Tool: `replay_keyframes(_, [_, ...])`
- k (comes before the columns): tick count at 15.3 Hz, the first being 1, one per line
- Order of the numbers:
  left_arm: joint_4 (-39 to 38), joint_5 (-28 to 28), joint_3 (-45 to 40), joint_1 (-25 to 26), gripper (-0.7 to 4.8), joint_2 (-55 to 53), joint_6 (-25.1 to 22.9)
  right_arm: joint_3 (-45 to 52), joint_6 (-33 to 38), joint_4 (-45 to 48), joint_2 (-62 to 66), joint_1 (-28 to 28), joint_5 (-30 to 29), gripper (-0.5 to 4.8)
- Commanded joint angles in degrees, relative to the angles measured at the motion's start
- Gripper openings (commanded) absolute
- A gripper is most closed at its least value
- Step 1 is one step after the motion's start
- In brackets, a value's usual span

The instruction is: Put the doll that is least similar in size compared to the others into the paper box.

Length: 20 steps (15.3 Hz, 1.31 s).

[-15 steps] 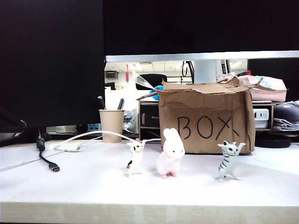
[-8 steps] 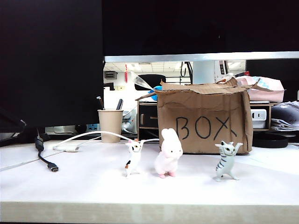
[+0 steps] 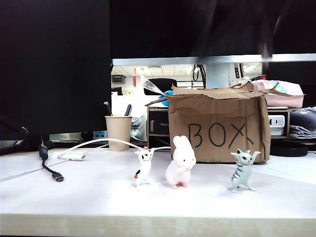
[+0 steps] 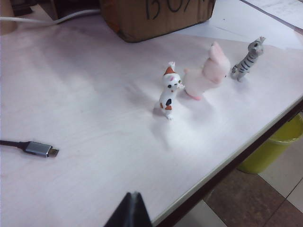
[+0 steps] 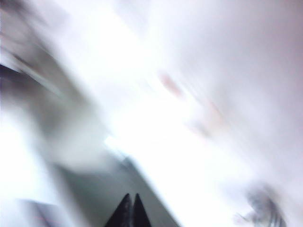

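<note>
Risk: pink-white rabbit doll [image 3: 180, 161] stands untouched between calico cat [image 3: 142, 168] and tabby cat [image 3: 243, 170], near the paper box [image 3: 217, 126]; right gripper [image 5: 130, 209] and left gripper [image 4: 131, 210], both pressed together and empty, could topple a neighbouring cat on approach.

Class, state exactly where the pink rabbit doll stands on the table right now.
In the exterior view the rabbit doll stands near the middle of the table, just in front of the box, between the calico cat on its left and the tabby cat on its right.

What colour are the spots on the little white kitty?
Orange and black patches on the white cat, clearest in the left wrist view.
</note>
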State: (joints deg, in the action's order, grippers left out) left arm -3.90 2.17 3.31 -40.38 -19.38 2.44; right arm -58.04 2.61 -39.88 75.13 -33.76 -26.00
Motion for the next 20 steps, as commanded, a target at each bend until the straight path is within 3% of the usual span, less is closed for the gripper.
replay_keyframes(1, [0.5,0.2,0.2,0.0,-0.05,0.0,0.1,-0.2,-0.8,-0.4,5.3,-6.1,5.8,3.67])
replay_keyframes(2, [0.6,0.2,0.2,0.0,-0.05,0.1,0.1,-0.2,-0.8,-0.1,5.9,-7.6,6.3,4.57])
replay_keyframes(3, [0.6,0.2,0.2,0.0,-0.05,0.0,0.1,-0.2,-0.8,0.0,6.2,-9.6,9.2,4.79])
replay_keyframes(5, [0.6,0.2,0.2,0.0,-0.05,0.0,0.1,-0.2,-0.8,1.3,6.2,-12.3,17.8,4.79])
replay_keyframes(10, [0.5,0.2,0.2,0.0,-0.05,0.0,0.1,-0.2,-1.4,8.7,6.4,-12.4,24.6,4.79])
replay_keyframes(20, [0.6,0.2,0.2,0.0,-0.05,0.0,0.1,-0.1,-2.7,10.6,13.9,-11.6,26.5,4.79])
